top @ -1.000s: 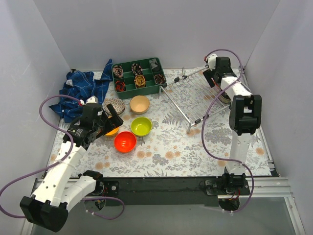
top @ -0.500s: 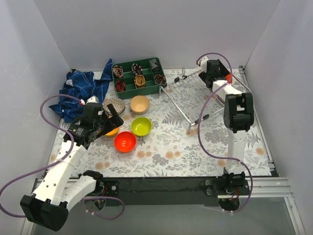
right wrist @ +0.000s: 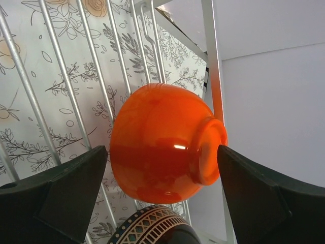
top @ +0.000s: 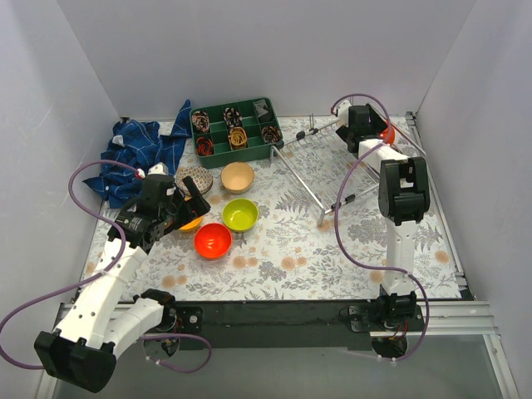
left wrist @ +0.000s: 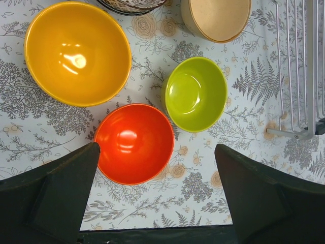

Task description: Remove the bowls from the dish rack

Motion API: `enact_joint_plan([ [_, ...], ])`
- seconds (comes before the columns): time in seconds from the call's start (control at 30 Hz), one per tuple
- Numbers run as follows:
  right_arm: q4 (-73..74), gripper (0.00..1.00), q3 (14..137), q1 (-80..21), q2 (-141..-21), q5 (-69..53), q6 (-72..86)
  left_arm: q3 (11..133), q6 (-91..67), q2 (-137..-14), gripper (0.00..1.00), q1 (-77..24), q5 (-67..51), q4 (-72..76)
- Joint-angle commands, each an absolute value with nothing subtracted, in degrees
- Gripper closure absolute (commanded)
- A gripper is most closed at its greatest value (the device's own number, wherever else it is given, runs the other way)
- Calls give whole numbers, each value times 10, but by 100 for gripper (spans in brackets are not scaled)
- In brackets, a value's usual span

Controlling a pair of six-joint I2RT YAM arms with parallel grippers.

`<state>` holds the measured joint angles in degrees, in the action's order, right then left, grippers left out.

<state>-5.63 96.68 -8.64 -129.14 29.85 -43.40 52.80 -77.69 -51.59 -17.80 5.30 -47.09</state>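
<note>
I am counting seven bowls in sight. Five are sitting out on the worktop (top: 332, 249) at the left: a yellow bowl (left wrist: 77, 52), a red bowl (left wrist: 134, 143), a lime bowl (left wrist: 196, 93), a beige bowl (left wrist: 217, 18) and a dotted bowl (top: 193, 176). Two are resting in the dish rack (left wrist: 309, 71) at the far right. One is an orange bowl (right wrist: 152, 162), tipped on its side against the bars. The other is a dark patterned bowl (right wrist: 152, 229) just beside it, only its rim showing. One green tray (top: 233, 105) and one blue cloth (top: 133, 154) are lying at the far left.

My left claw (left wrist: 157, 150) is hanging spread wide above the red bowl, pinching nothing. My right claw (right wrist: 161, 150) is also spread wide, with the orange bowl sitting between its fingers. I cannot tell whether either finger is touching it.

Compared with a second ago, my right arm is reaching further left over the rack. The orange bowl is now peeking out at the right of my wrist in the overhead view. My left arm and the five unloaded bowls are staying where they were.
</note>
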Motion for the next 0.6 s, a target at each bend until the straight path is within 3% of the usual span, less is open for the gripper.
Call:
enact_joint_plan([
  [0.0, -52, 1, 965, -84, -1307, 274, -416, 535, -767, -504, 2, -178, 46, -474],
  [0.3, -47, 2, 970, -84, -1334, 297, -419, 536, -769, -494, 2, -178, 47, -486],
  [0.57, -47, 16, 940, -99, -1296, 295, -416, 543, -770, -490, 2, -178, 47, -486],
])
